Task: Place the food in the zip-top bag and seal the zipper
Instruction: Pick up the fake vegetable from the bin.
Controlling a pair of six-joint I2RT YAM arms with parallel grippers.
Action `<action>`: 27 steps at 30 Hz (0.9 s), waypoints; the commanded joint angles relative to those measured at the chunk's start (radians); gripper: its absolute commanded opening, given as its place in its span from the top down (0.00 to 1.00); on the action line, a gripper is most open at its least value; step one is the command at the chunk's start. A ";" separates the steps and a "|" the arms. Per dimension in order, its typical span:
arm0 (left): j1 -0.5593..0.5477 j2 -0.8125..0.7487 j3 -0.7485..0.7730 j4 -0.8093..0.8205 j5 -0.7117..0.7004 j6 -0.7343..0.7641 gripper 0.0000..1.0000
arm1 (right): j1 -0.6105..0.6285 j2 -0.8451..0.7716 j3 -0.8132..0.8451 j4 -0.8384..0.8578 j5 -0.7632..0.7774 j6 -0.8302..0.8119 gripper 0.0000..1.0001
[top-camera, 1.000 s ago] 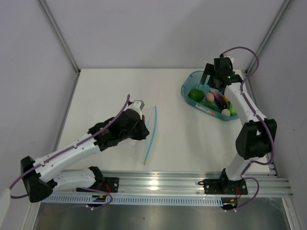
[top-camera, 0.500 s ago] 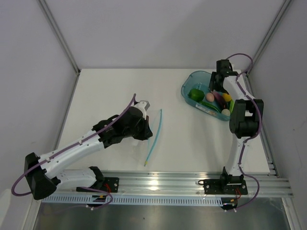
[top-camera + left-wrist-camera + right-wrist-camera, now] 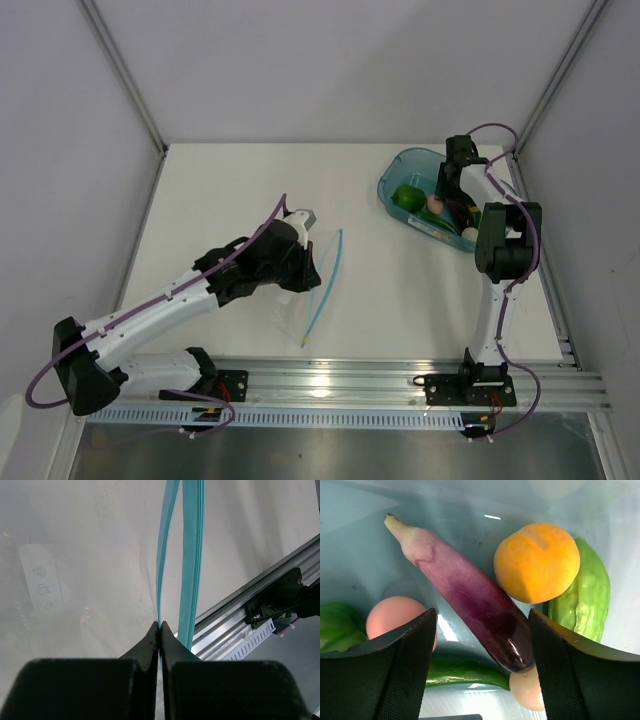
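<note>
My left gripper (image 3: pixel 306 264) is shut on one lip of the zipper (image 3: pixel 159 580) of the clear zip-top bag (image 3: pixel 300 305). It holds the bag's mouth apart, and the other light-blue lip (image 3: pixel 193 555) hangs free beside it. The bag's white patch (image 3: pixel 42 577) shows through the plastic. My right gripper (image 3: pixel 482 615) is open, low inside the teal tub (image 3: pixel 400 162), with its jaws on either side of the purple eggplant (image 3: pixel 470 587). Around the eggplant lie the yellow-orange fruit (image 3: pixel 536 562), the pink egg (image 3: pixel 392 620), the long green vegetable (image 3: pixel 465 672) and the green pepper (image 3: pixel 407 196).
A bumpy light-green piece (image 3: pixel 582 595) and a cream egg (image 3: pixel 530 690) also lie in the tub. The tub sits at the table's far right, near the right wall. The metal rail (image 3: pixel 400 375) runs along the near edge.
My right gripper has come down into the tub over the eggplant. My left gripper has shifted a little to the right with the bag's lip.
</note>
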 commanded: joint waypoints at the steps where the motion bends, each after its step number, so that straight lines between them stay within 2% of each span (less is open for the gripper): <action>1: 0.009 0.006 0.032 0.023 0.032 0.008 0.99 | -0.001 0.014 -0.017 0.037 0.020 -0.013 0.26; 9: 0.011 0.003 0.015 0.025 0.036 0.007 1.00 | -0.013 0.031 -0.060 0.071 0.017 -0.033 0.29; 12: 0.011 0.001 0.017 0.025 0.039 0.004 1.00 | -0.018 0.034 -0.074 0.081 0.011 -0.035 0.35; 15: 0.011 0.004 0.017 0.022 0.045 0.001 0.99 | -0.021 0.022 -0.097 0.106 -0.008 -0.045 0.50; 23: 0.017 0.009 0.040 0.013 0.090 -0.018 0.99 | -0.020 -0.064 -0.062 0.129 -0.029 -0.059 0.70; 24: 0.025 0.012 0.041 0.013 0.105 -0.019 0.99 | -0.020 -0.081 -0.048 0.123 -0.035 -0.061 0.83; 26: 0.034 0.020 0.052 0.020 0.163 -0.031 1.00 | -0.020 -0.096 -0.002 0.097 -0.043 -0.059 0.99; 27: 0.045 0.023 0.058 0.026 0.183 -0.036 1.00 | -0.020 -0.106 0.013 0.083 -0.043 -0.055 1.00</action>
